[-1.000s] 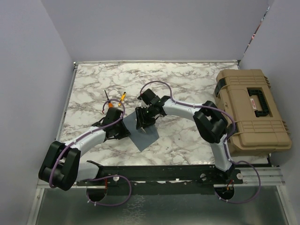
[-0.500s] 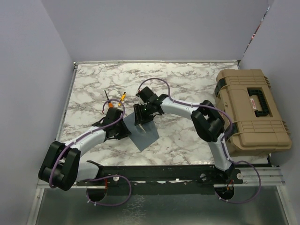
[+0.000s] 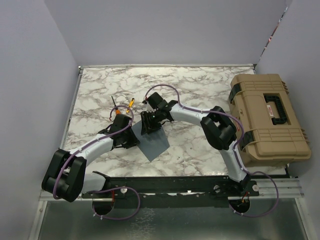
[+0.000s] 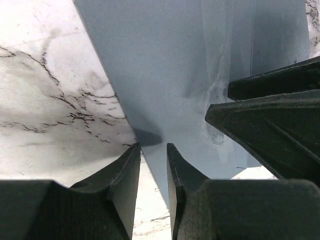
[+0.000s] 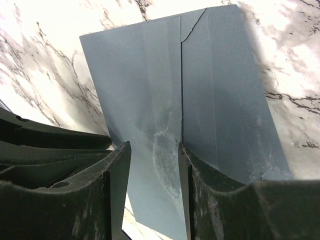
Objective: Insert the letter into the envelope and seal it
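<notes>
The grey-blue envelope (image 3: 156, 145) lies flat on the marble table (image 3: 200, 85), flap side up. In the right wrist view (image 5: 150, 75) a seam and a pale worn mark (image 5: 167, 160) show on it. My right gripper (image 3: 149, 131) is low over its far end, jaws open, with the pale mark between the fingertips (image 5: 151, 150). My left gripper (image 3: 131, 141) is at its left edge. Its jaws (image 4: 155, 150) stand a narrow gap apart and straddle the envelope's edge (image 4: 165, 65). The cream letter does not show in any view.
A tan hard case (image 3: 267, 117) with a black handle stands at the table's right edge. Small orange and yellow handled tools (image 3: 122, 106) lie just behind my left gripper. The right gripper's black fingers (image 4: 270, 120) fill the right of the left wrist view. Walls enclose the table.
My right gripper has moved a little to the left over the envelope's far end. The left arm and the envelope have stayed in place.
</notes>
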Robot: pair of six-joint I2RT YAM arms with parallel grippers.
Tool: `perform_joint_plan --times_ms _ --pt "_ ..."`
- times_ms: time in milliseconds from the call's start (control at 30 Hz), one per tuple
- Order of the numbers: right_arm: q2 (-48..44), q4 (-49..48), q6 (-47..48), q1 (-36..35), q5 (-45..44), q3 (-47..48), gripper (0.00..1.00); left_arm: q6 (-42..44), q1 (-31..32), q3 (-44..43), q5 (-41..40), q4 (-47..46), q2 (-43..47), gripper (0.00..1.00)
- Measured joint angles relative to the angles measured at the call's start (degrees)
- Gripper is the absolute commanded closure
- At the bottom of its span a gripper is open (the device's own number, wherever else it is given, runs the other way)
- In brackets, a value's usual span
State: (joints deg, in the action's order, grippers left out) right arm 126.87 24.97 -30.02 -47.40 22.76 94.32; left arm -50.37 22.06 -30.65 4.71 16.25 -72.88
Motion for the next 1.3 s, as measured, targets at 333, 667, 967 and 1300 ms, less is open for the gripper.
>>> perform_joint_plan --times_ms 333,667,967,1300 --pt "-3.2 1.8 -0.5 0.6 -5.9 -0.1 0.48 0.4 -0.3 0.0 -1.4 1.9 1.5 0.67" --pt "-19.2 1.9 4.6 5.1 -27.8 -2.8 0.39 1.7 -0.7 -1.5 -8.6 10.6 10.8 0.32" --pt "-8.1 7.0 11.1 10.1 -33.6 -1.5 0.41 5.2 -1.0 -9.4 -12.0 11.7 16.7 0.01" --pt "-1.8 9.1 17.3 9.7 -30.9 5.1 0.44 8.1 -1.0 -12.8 -13.2 9.1 15.8 0.01"
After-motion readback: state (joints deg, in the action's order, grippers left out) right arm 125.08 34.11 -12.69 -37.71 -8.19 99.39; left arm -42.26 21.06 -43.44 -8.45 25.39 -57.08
